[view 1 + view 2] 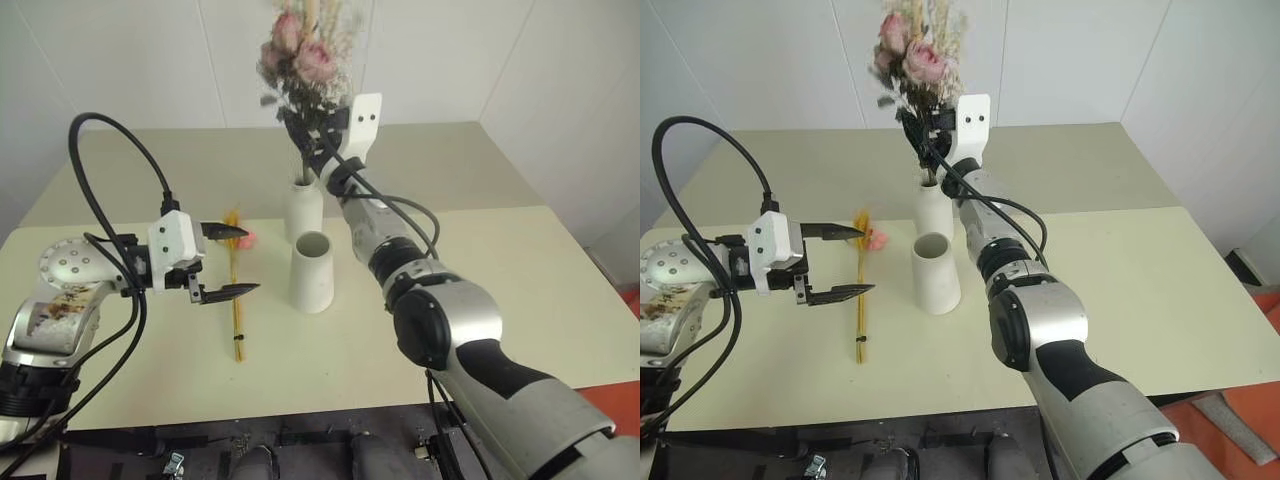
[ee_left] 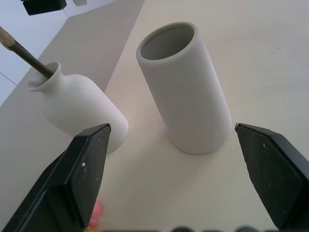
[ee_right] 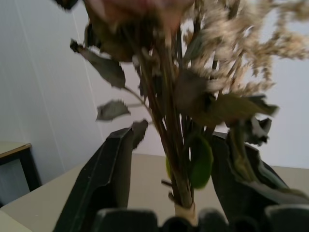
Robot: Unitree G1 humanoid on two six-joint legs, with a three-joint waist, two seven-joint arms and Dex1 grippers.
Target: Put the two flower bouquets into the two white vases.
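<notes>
Two tools are showing. Right tool (image 3: 171,159) is standing spread around the stems of the pink rose bunch (image 1: 303,58), fingers (image 3: 104,179) apart on either side, not clamping. It is reaching up and far, above the bottle vase (image 1: 304,210). Rose stems are running down into the narrow neck of that vase, and the blooms are rising high above the tool. Left tool (image 1: 232,262) is hovering spread wide over the table (image 1: 520,290), left of both vases, holding nothing, its fingers (image 2: 77,179) pointing right toward them. Cone vase (image 1: 312,272) is standing upright just near of the bottle vase, mouth empty. Yellow stalk bunch (image 1: 237,300) is lying flat on the table left of the cone vase, under the left tool, pinkish heads at the far end, stalk ends near.
</notes>
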